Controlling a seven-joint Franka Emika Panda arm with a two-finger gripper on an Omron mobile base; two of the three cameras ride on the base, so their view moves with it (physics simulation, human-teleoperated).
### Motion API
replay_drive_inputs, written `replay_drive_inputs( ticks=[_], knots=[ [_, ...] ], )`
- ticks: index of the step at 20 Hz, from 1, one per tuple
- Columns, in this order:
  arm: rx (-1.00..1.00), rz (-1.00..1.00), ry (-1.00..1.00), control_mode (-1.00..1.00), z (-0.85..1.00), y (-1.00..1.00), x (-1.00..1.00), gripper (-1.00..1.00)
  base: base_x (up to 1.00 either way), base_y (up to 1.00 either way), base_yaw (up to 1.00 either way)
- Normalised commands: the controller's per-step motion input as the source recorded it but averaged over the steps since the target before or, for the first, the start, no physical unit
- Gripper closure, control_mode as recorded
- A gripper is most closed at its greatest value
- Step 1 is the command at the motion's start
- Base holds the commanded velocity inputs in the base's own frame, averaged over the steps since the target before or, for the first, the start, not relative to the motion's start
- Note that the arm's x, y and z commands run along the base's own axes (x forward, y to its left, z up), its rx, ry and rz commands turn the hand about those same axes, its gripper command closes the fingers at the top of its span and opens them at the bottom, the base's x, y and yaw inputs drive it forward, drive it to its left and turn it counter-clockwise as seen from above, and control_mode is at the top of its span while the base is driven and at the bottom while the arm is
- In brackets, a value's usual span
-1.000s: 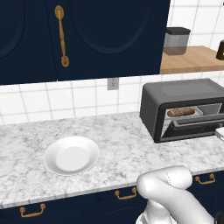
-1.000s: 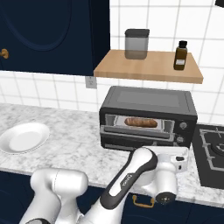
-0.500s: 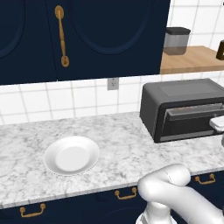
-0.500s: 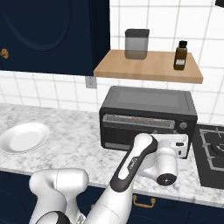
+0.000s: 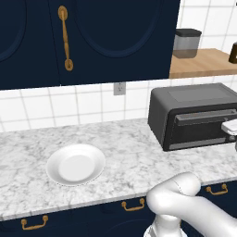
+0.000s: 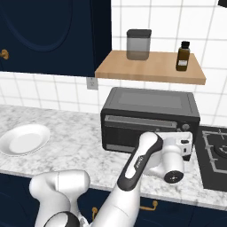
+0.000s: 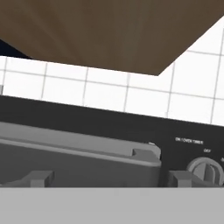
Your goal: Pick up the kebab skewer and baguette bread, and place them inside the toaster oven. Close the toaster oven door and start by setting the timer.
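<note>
Closing of the toaster oven door was the change: a second earlier it hung partly open with the baguette bread visible on the rack inside, half a second earlier it was up, and now it sat flush against the toaster oven in both base views. The grey bar handle ran level along the door's top. The baguette bread was therefore inside the oven behind the dark glass and could not be seen at this moment. The kebab skewer could not be made out in any picture; the white plate on the marble counter lay bare, so it was judged to be in the oven too.

The gripper sat at the oven's front right, just before the control panel, lower right of the door. Its fingers showed at the bottom of the hand view, spread wide apart; nothing appeared to be carried.

The hand view looked slightly upward at the oven front: the bar handle close at the lower left, and the timer knob at the lower right edge under its small white lettering, with the underside of the wooden shelf above.

Judgement: loading and door-closing steps looked done; only the timer was left. The next move called for lining the fingers up on that knob and turning it, and the knob was off-centre in the hand view, so some shift to the right seemed needed first.
</note>
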Motion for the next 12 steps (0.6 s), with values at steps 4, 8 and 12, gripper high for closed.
replay_drive_inputs(
  ticks=[4,8,12],
  knots=[
    [0.0,0.0,0.0,-1.0,0.01,-0.12,-0.09,-1.0,0.0,0.0,0.0],
    [0.0,0.0,0.0,-1.0,0.0,-0.23,-0.05,-1.0,0.0,0.0,0.0],
    [0.0,-0.01,0.0,-1.0,0.0,-0.36,-0.19,-1.0,0.0,0.0,0.0]
  ],
)
